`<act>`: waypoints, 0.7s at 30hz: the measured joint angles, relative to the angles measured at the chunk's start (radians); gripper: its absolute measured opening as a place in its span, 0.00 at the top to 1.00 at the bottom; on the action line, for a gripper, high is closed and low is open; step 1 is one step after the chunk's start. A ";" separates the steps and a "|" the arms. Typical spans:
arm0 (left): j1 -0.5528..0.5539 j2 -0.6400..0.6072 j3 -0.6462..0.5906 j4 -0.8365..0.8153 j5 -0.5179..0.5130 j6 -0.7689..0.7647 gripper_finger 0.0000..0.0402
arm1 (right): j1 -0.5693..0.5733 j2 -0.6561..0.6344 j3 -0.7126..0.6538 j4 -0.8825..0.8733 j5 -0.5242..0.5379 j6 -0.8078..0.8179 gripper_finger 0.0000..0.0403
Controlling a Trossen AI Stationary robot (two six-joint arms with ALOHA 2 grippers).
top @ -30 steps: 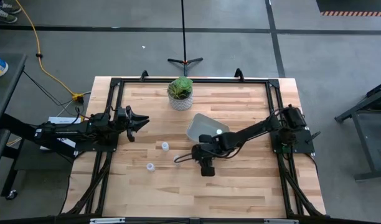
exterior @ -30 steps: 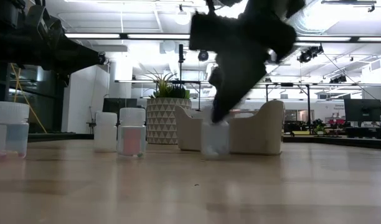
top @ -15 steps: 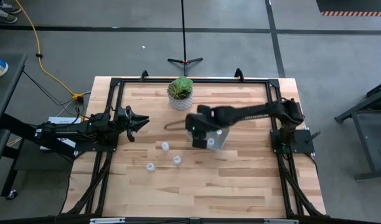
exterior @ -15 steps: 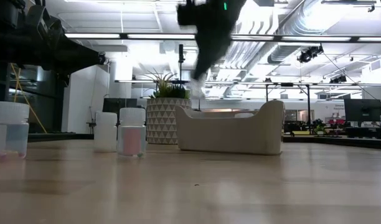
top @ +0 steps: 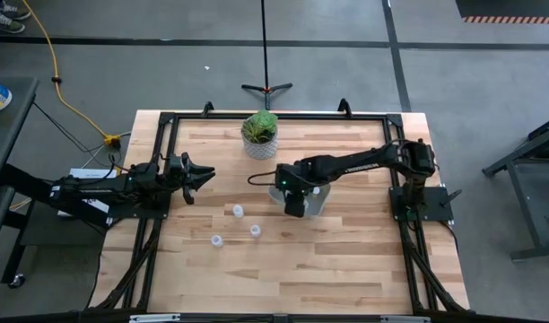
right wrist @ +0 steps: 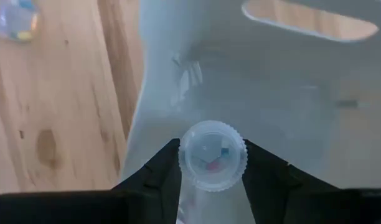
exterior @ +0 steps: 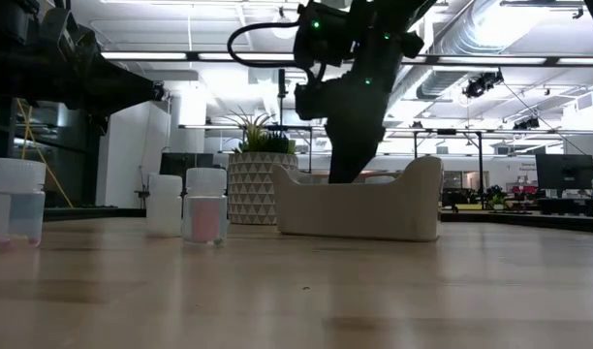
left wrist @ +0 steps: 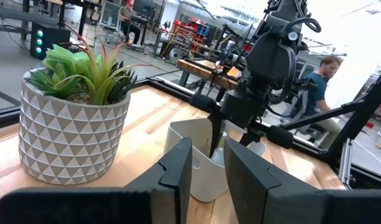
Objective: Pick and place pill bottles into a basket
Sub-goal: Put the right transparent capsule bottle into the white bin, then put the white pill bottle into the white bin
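Observation:
My right gripper points down into the pale basket, shut on a whitish pill bottle. In the low view it dips behind the basket's near wall, which hides its fingertips. Three more pill bottles stand upright on the wood left of the basket; they also show in the low view. My left gripper hangs open and empty near the table's left edge, well clear of the bottles. My right gripper pinches the pill bottle between its two fingers, one on each side of the body just under the ribbed cap. The fingers come from above, pointing down. The bottle stands upright, cap up, inside the basket; whether it touches the floor, I cannot tell.
A white patterned pot with a green plant stands at the table's far edge, just beyond the basket's far left corner. A black frame rail runs round the tabletop. A person sits in the room beyond the table.
My right gripper has lifted a pill bottle off the wood near the table's middle, carried it up and toward the far edge over the basket, then come down into the basket with it. The three other bottles have stayed in place.

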 joint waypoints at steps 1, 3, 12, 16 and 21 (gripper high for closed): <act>0.000 0.000 0.000 0.000 0.000 0.000 0.68 | 0.000 0.000 0.000 0.000 -0.005 0.000 0.66; 0.000 0.000 0.000 0.000 0.000 0.000 0.68 | 0.000 0.000 0.000 0.003 -0.011 -0.003 0.64; 0.000 0.000 0.000 0.000 0.000 0.000 0.68 | -0.002 -0.001 0.040 -0.027 -0.029 0.020 0.46; 0.000 0.000 0.000 0.000 0.000 0.000 0.68 | 0.004 -0.050 0.117 -0.046 -0.012 -0.040 0.45; 0.000 0.000 0.000 0.000 0.000 0.000 0.68 | 0.047 -0.262 0.048 0.139 0.066 -0.086 0.51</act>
